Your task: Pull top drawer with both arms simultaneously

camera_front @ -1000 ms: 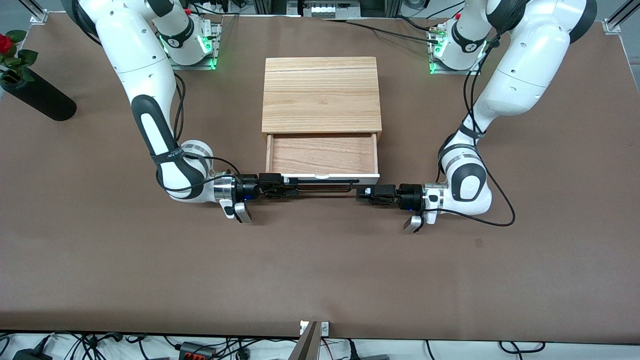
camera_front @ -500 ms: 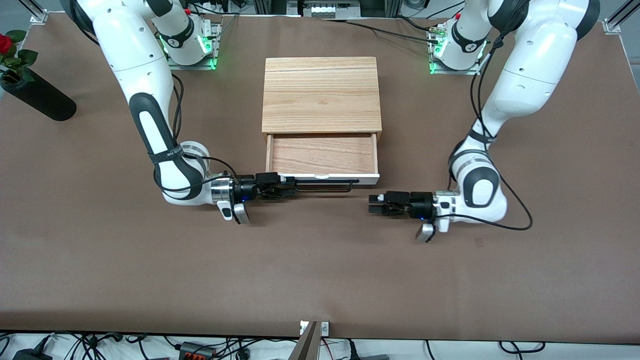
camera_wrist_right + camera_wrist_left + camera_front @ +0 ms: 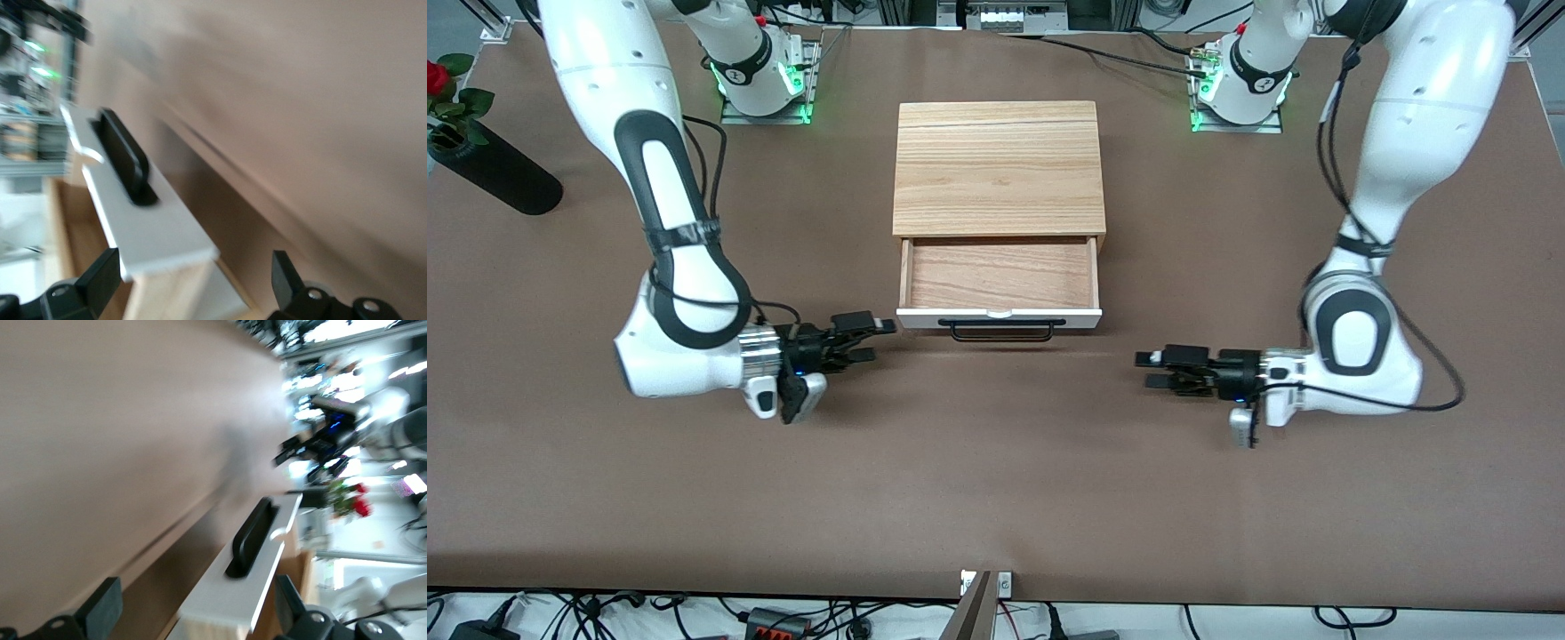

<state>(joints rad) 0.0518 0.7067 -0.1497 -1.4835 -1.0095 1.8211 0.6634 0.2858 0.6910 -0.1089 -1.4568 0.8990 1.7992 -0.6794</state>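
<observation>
The top drawer (image 3: 1000, 274) stands pulled out of the light-wood casing (image 3: 996, 169), showing its wood inside. Its white front panel (image 3: 925, 318) and black bar handle (image 3: 1000, 332) face the front camera. My right gripper (image 3: 879, 340) is open and empty, well above the table just off the drawer's corner at the right arm's end. My left gripper (image 3: 1147, 371) is open and empty, well above the table, apart from the drawer's other corner. The left wrist view shows the panel (image 3: 247, 587) and handle (image 3: 250, 537) ahead of my left gripper (image 3: 197, 593). The right wrist view shows the panel (image 3: 147, 220) and handle (image 3: 123, 157) ahead of my right gripper (image 3: 193, 267).
A black vase (image 3: 494, 173) with a red rose (image 3: 436, 76) lies at the right arm's end of the brown table (image 3: 996, 480). Cables run along the table's edge nearest the front camera.
Both grippers have come off the handle and drawn back sideways toward their own ends of the table, the left first. The drawer stays pulled out and has not moved.
</observation>
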